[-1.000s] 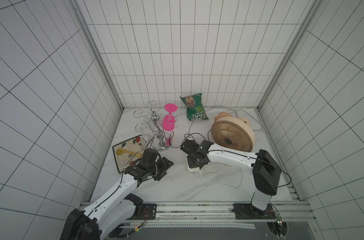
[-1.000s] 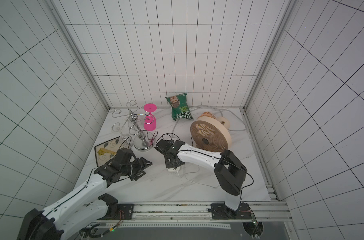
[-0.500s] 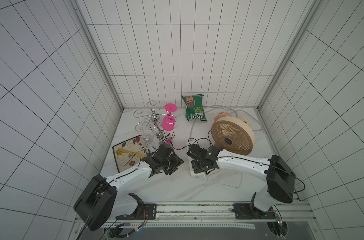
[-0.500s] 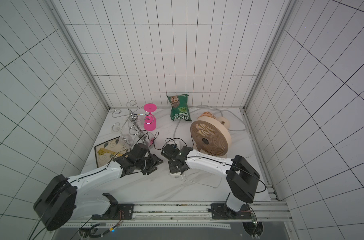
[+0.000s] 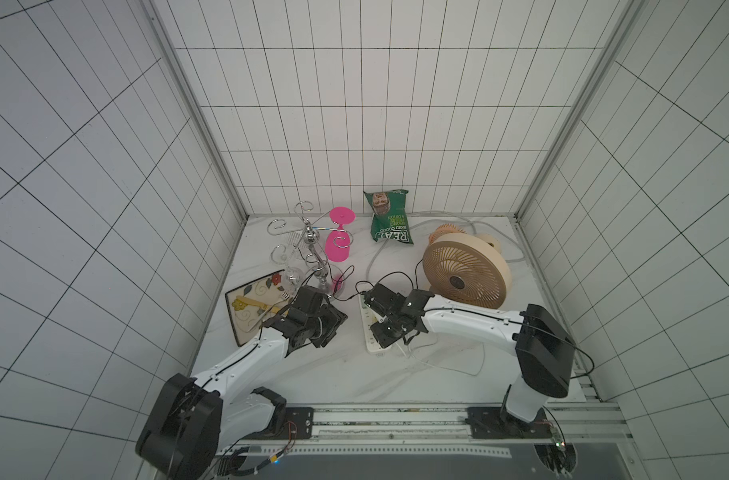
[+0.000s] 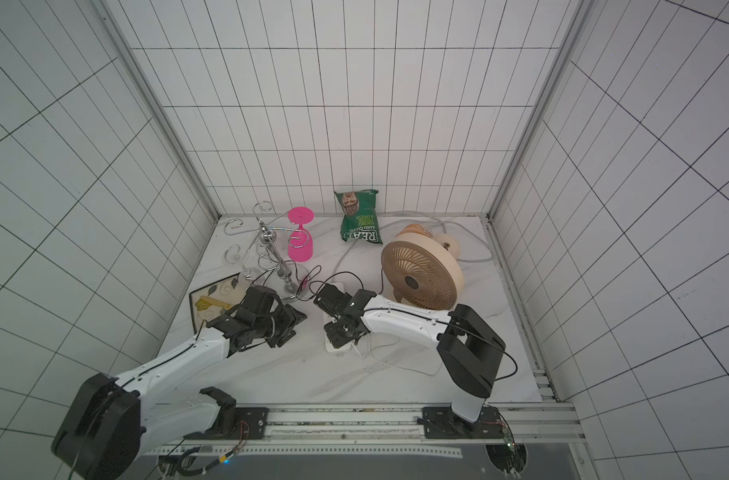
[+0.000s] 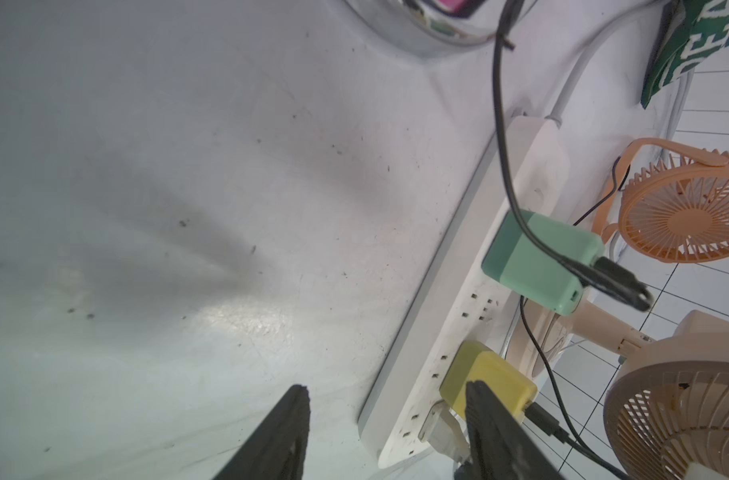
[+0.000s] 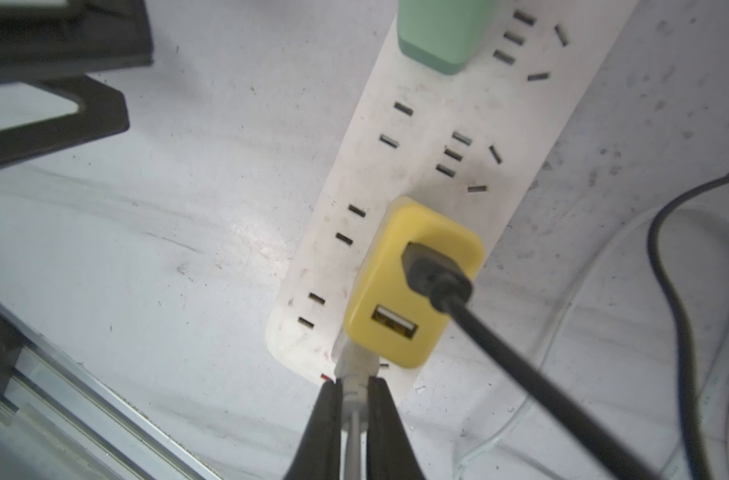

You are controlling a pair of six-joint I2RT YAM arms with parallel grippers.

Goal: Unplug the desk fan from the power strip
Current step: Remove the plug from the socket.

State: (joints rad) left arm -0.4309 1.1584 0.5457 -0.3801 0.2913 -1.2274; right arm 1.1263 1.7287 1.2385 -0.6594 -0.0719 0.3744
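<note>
The beige desk fan (image 5: 464,270) (image 6: 419,276) (image 7: 683,419) stands upright at the right of the table. The white power strip (image 5: 370,332) (image 6: 336,351) (image 7: 458,307) (image 8: 429,124) lies flat in front of it. My right gripper (image 5: 382,338) (image 6: 340,336) (image 8: 352,380) is shut on a white plug (image 8: 354,365) (image 7: 437,424) seated in the strip's near end, beside a yellow charger (image 8: 412,282). A thin white cord (image 5: 450,365) loops from there. My left gripper (image 5: 336,321) (image 6: 296,318) (image 7: 385,388) hovers open just left of the strip, holding nothing.
A green charger (image 7: 537,262) with a black cable sits further along the strip. A small orange fan (image 5: 446,230), a green crisp bag (image 5: 387,216), a chrome glass rack (image 5: 313,257) with a pink glass (image 5: 338,245), and a decorated tray (image 5: 250,307) crowd the back and left.
My left arm has shifted only a little, keeping its gripper beside the power strip. My right gripper has stayed shut on the plug, dragging the strip a little toward the front.
</note>
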